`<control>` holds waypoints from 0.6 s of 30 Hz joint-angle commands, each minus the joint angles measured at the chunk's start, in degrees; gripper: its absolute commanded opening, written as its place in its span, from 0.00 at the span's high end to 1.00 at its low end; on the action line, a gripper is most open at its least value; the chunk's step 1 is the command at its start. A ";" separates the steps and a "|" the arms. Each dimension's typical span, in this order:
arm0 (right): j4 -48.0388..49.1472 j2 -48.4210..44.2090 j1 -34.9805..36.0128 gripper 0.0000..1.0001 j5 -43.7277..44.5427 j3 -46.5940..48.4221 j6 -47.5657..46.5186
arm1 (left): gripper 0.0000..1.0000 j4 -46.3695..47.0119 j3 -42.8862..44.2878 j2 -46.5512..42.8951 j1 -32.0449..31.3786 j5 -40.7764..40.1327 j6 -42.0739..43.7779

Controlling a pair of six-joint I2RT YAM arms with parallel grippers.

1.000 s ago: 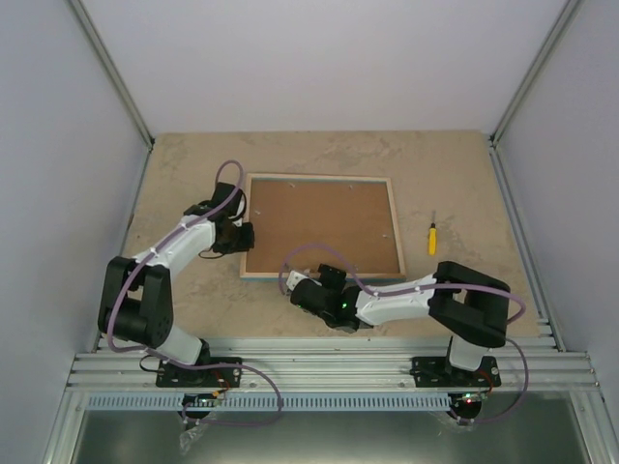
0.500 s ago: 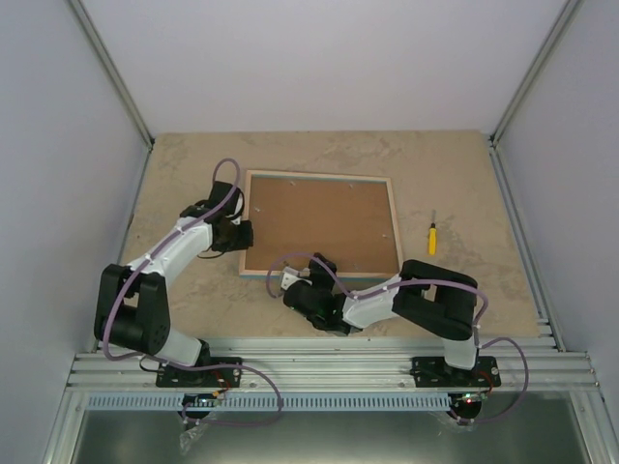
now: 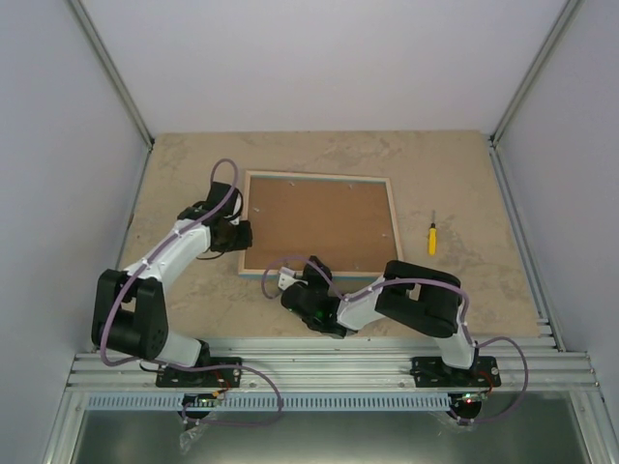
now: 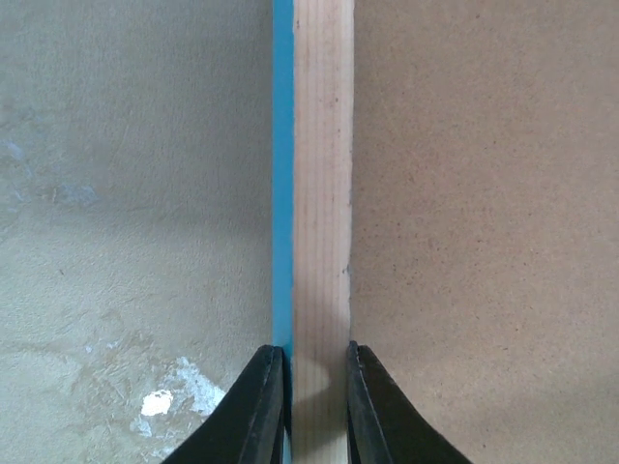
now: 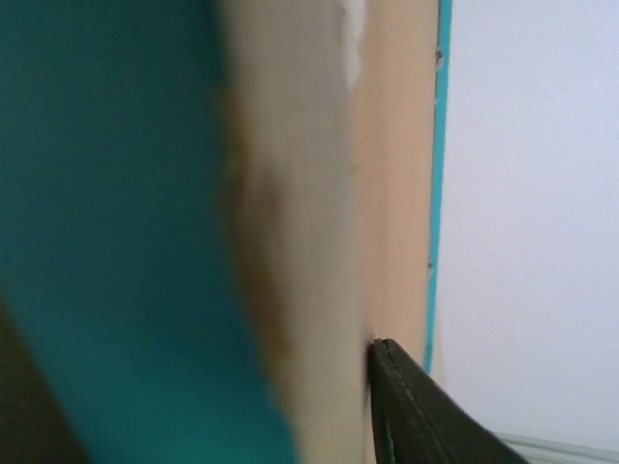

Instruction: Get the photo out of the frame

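frame (image 3: 319, 224): table (image 3: 455, 174) centre | screwdriver (image 3: 432, 238): right of frame, apart

One frame (image 3: 319, 222), one yellow screwdriver (image 3: 432, 237), two arms: left arm (image 3: 169, 249), right arm (image 3: 406, 290)

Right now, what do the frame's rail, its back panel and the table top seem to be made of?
Frame rail: looks like bare pale wood, fine grain lines, turquoise paint on its outer side. Back panel: probably fibreboard, matte brown, finely speckled. Table top: mottled beige, stone-like; actual material unclear.
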 commanded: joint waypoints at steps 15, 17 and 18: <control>-12.49 -16.80 0.24 1.00 -4.89 5.71 2.78 | 0.38 5.36 2.61 -15.86 2.89 -6.59 -6.46; -15.86 -18.69 0.26 1.00 -6.55 7.19 4.56 | 0.32 5.78 3.32 -19.05 2.85 -8.86 -7.51; -17.41 -19.63 0.24 0.99 -7.11 7.93 5.25 | 0.28 6.10 3.53 -20.76 2.85 -9.95 -8.10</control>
